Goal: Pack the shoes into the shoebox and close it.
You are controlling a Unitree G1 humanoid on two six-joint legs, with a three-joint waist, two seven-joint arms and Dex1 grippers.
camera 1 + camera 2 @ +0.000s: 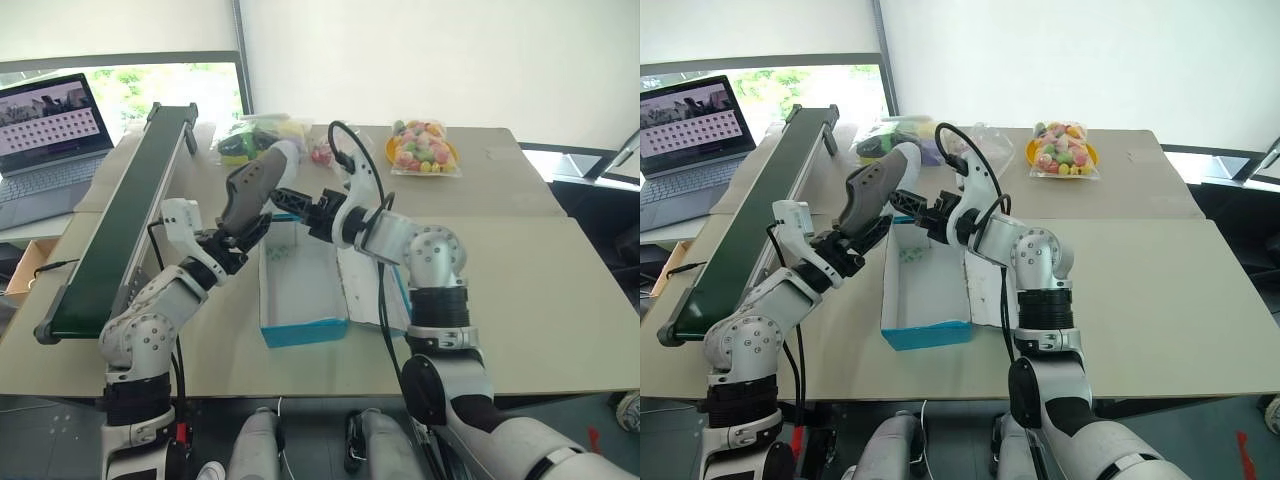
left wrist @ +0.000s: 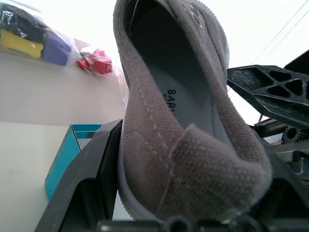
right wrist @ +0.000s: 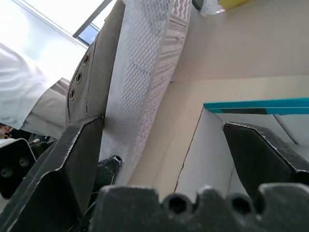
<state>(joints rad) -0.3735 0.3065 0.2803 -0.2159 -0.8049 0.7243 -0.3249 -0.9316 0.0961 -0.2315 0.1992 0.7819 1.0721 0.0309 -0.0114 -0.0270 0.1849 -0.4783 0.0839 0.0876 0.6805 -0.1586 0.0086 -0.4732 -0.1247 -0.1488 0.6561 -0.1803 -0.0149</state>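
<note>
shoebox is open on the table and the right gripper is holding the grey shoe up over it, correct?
Not quite: the left gripper holds the grey shoe, clamped at the heel, as the left eye view shows. The right gripper is open beside it. The shoebox is indeed open on the table.

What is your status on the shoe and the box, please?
Left gripper shut on shoe, held heel-down above the open box. Right gripper open beside the shoe. Nothing blocking the box.
</note>
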